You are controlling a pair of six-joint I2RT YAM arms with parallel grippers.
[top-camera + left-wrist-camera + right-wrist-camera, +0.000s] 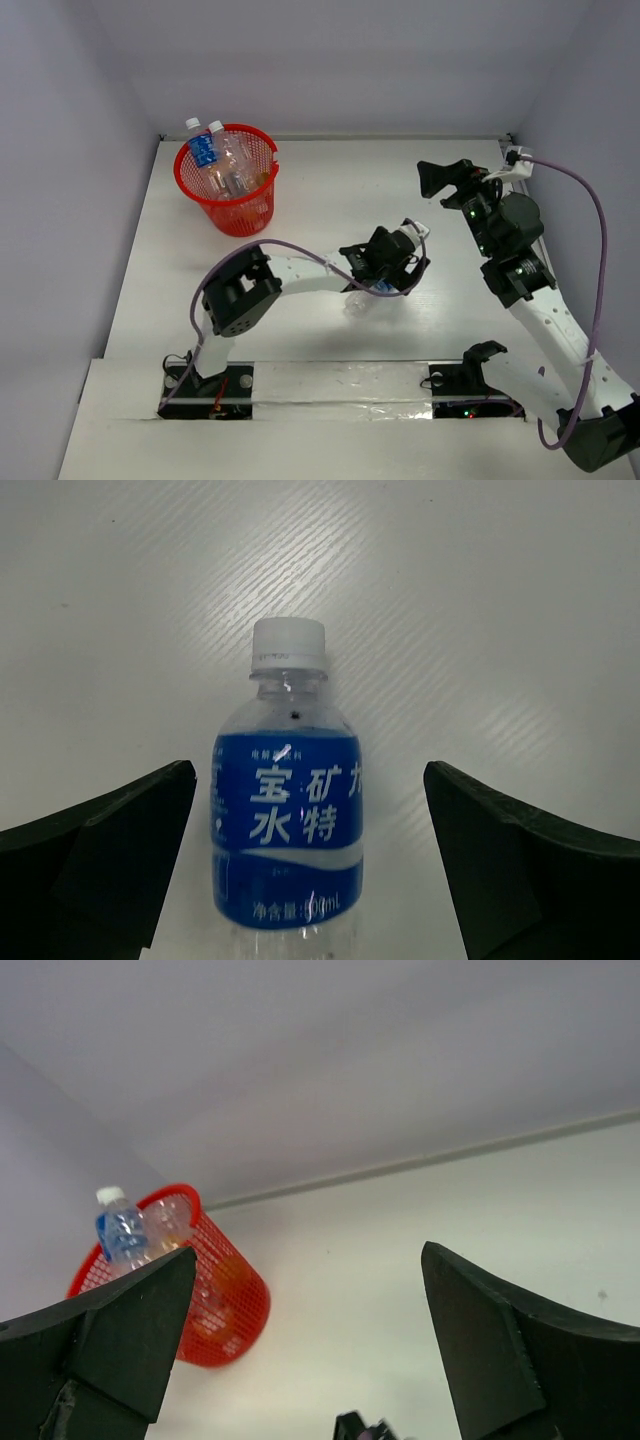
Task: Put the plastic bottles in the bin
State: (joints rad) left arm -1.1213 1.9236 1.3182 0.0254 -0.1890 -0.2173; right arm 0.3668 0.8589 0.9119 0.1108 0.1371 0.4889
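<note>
A clear plastic bottle (288,820) with a blue label and a white cap lies on the white table, cap pointing away from the left wrist camera. My left gripper (310,880) is open and hangs over it, one finger on each side, neither touching it. In the top view the bottle (359,303) shows partly under the left gripper (385,270). The red mesh bin (228,185) stands at the far left with several bottles (205,152) sticking out of it. My right gripper (440,185) is open, empty and raised at the far right; its wrist view shows the bin (222,1305).
White walls close in the table at the left, back and right. A purple cable (590,250) loops along the right arm. A seam of tape (340,375) crosses the near edge between the arm bases.
</note>
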